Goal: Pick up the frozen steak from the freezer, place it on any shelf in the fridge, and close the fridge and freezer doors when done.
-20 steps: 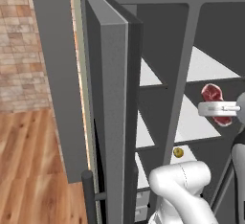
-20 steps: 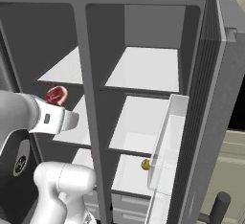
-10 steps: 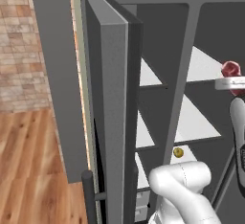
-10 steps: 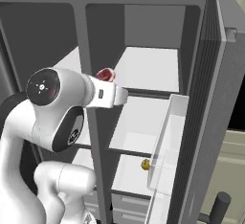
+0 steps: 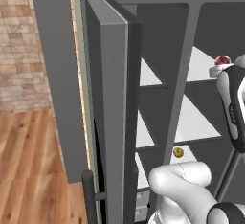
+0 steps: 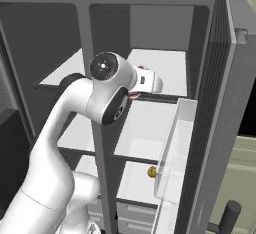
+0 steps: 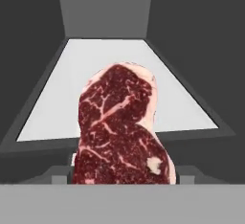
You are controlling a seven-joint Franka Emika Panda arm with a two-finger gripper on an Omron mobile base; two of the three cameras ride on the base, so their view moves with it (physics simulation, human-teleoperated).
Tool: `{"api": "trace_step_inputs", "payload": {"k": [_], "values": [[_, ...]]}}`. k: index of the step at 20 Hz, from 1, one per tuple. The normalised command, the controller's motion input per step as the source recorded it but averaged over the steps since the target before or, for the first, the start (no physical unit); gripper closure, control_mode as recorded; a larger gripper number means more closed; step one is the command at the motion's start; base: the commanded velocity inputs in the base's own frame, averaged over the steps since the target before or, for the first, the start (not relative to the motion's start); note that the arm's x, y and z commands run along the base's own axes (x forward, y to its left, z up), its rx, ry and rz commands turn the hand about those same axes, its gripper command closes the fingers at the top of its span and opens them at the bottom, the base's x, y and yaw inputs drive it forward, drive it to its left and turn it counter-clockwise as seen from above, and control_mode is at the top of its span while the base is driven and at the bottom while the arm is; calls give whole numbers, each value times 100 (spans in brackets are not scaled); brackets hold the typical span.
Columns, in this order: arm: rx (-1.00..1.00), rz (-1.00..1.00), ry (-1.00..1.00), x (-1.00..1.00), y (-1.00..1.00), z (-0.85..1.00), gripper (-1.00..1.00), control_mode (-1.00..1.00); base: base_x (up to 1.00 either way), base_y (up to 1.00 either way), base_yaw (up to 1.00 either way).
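Observation:
My gripper (image 6: 150, 83) is shut on the frozen steak (image 7: 119, 127), a red marbled slab with a pale fat edge that stands upright between the jaws and hides the fingertips. Straight ahead lies the top white shelf (image 7: 57, 98) of the fridge (image 6: 165, 23); the steak hangs just in front of its near edge, slightly above it. In the left base view the steak (image 5: 221, 60) peeks out over my hand at that shelf (image 5: 203, 65). The narrower freezer (image 5: 148, 74) is to the left of the divider. Both doors stand open: the freezer door (image 5: 112, 113) and the fridge door (image 6: 225, 128).
A small round yellow item (image 6: 152, 172) sits on a lower fridge shelf. The fridge door's clear bin (image 6: 172, 143) juts out close on the right of my arm. The grey divider post (image 6: 97, 143) stands between the two compartments. Drawers (image 6: 135, 215) sit at the bottom.
My arm has swung the steak to the right and upward, from the freezer side across the divider to the front of the fridge's top shelf. The grip has stayed shut.

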Motion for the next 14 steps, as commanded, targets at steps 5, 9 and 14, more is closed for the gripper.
{"api": "trace_step_inputs", "payload": {"k": [5,9,14], "values": [[0,0,8,100,-53,-8,100,-100,0,0,0],[1,0,0,100,-39,-46,100,-100,0,0,0],[2,0,0,100,-36,-46,100,-100,0,0,0]]}}
